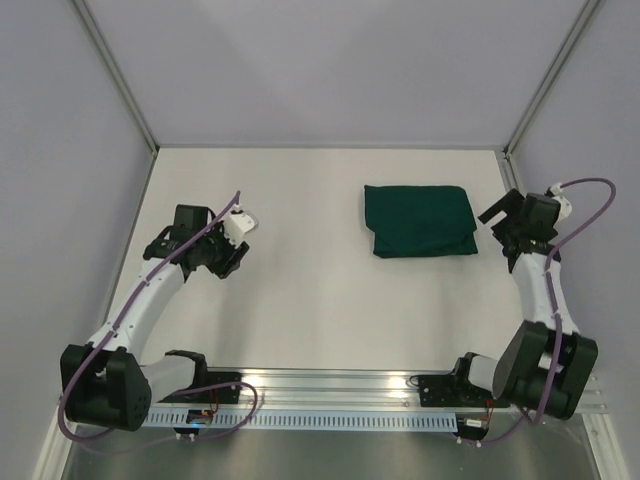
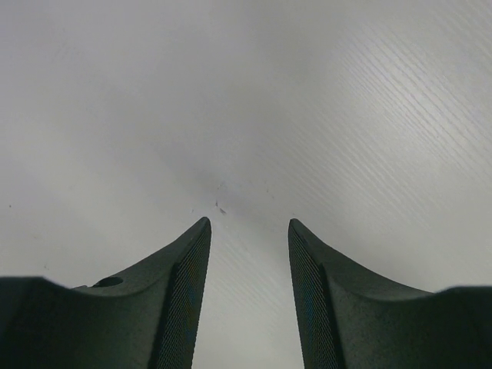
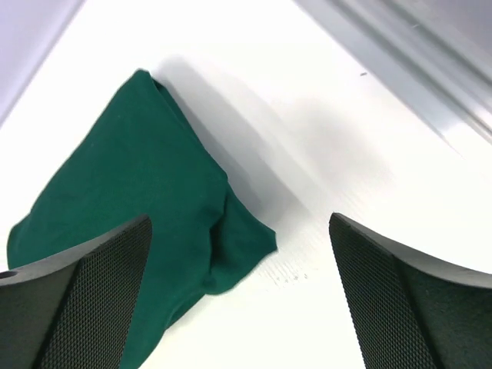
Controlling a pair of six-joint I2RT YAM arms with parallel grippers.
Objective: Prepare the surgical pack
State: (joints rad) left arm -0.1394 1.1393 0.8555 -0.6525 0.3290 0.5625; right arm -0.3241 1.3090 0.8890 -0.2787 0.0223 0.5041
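pack location: the surgical pack point(image 1: 420, 221) lies flat on the table point(image 1: 300, 310), right of centre toward the far side, a folded dark green bundle.
left gripper: the left gripper point(image 2: 247, 224) hangs over bare table well to the left, far from the pack, fingers a modest gap apart with nothing between them.
right gripper: the right gripper point(image 3: 239, 219) is just beside the pack's right edge, fingers spread wide, empty, not touching the cloth.
progress: the cloth is folded shut and neither arm holds anything. This looks like either the very start or the very end, and I can't say which.
left to do: unclear, possibly unfolding and loading.
hidden: can't tell whether anything is wrapped inside the bundle. No tray, instruments or gauze are in view.
cut off: the right wrist view crops the pack's lower left part behind its own finger.
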